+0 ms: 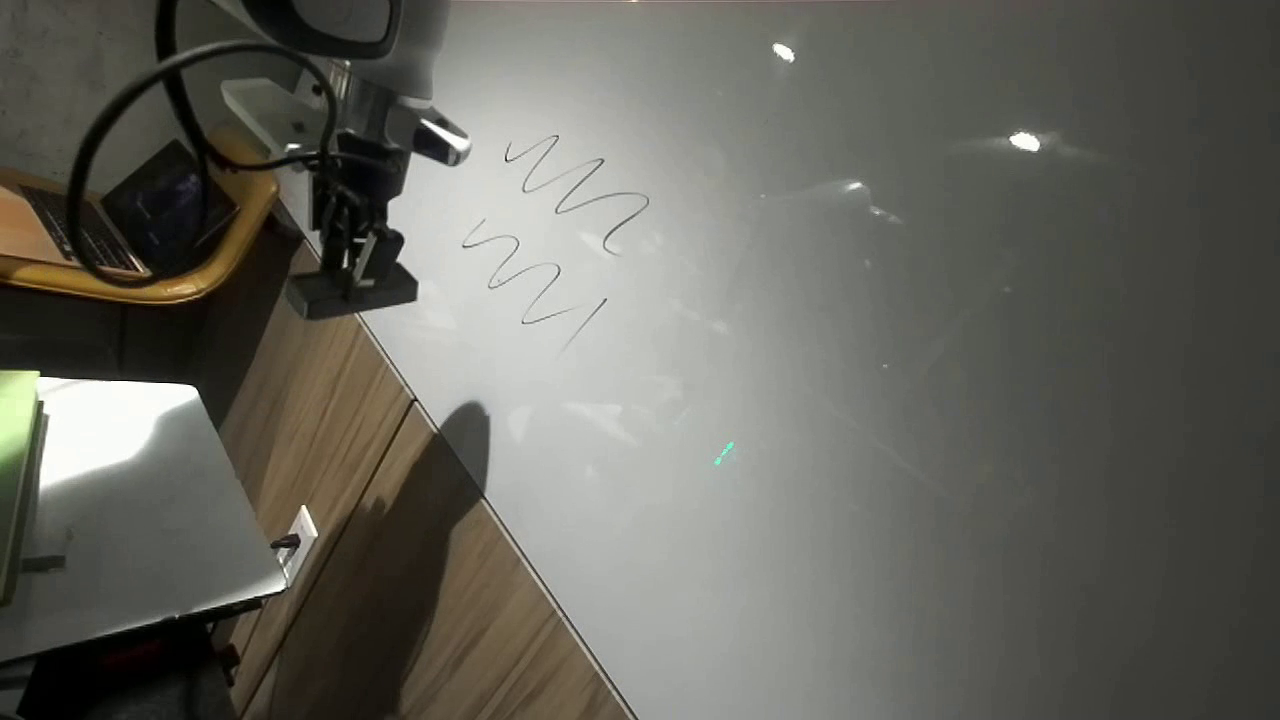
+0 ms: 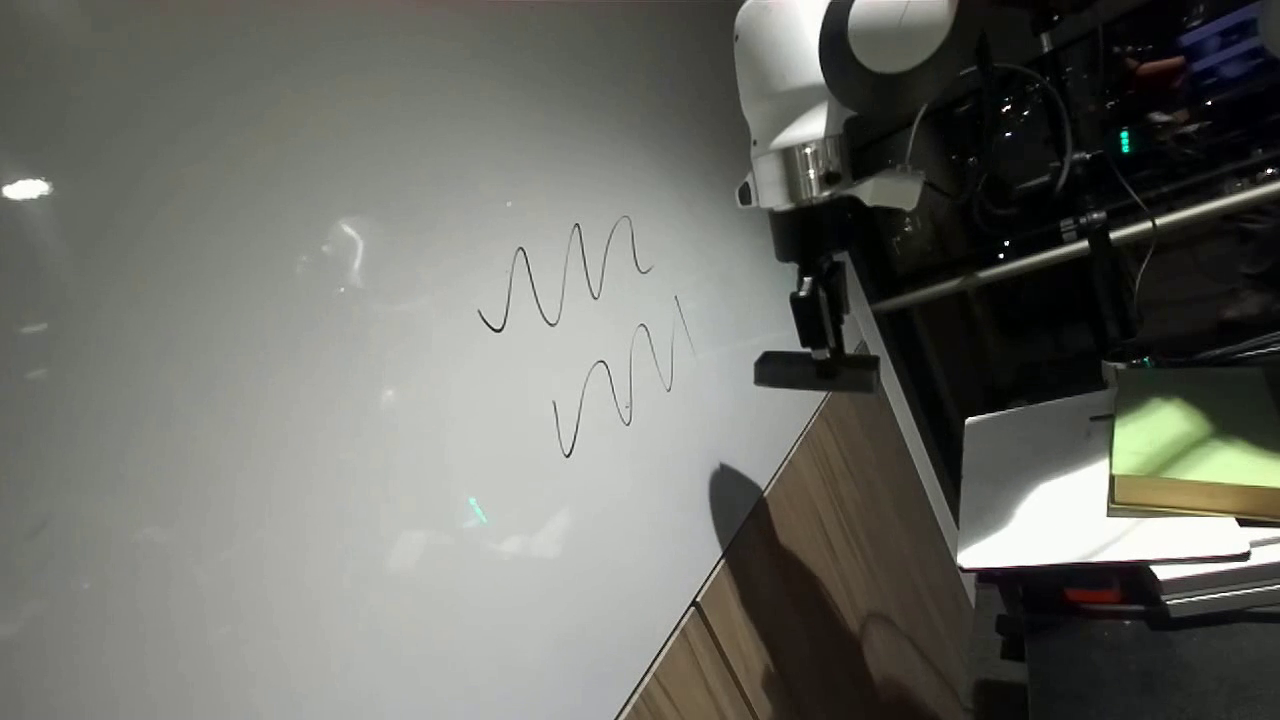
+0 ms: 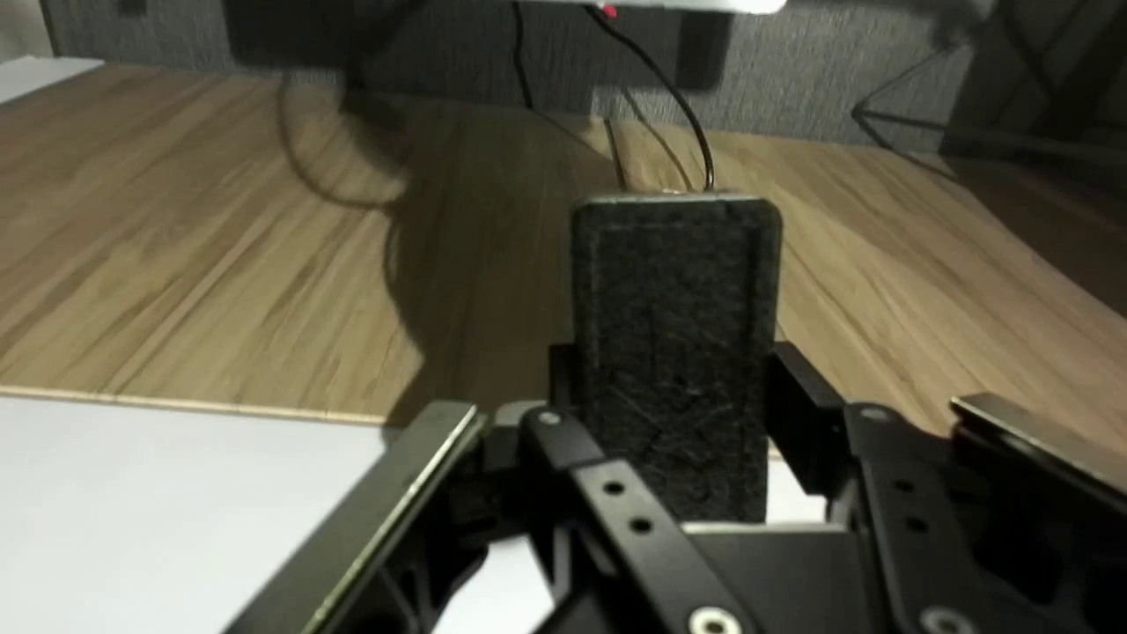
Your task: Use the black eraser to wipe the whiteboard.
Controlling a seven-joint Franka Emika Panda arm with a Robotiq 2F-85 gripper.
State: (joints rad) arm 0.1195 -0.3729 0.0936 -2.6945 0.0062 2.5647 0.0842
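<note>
Black gripper (image 3: 676, 396) holds small black rectangular eraser (image 2: 812, 371), seemingly off glossy grey-white whiteboard (image 1: 860, 390), near its edge along brown wood panelling (image 3: 194, 255). Grasp done; wiping apparently all left: two thin dark zigzag scribbles (image 2: 566, 273).

In an exterior view, the fingers (image 2: 808, 318) clamp the eraser (image 2: 798, 373); two zigzag lines (image 2: 565, 273) mark the board (image 2: 250, 450).

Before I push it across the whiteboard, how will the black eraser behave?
Likely stiff: the black eraser shows straight, unbent edges. Its rough face may drag slightly on the glossy whiteboard. Both ends overhang the pincer, so it could tilt if pressed off-centre.
</note>
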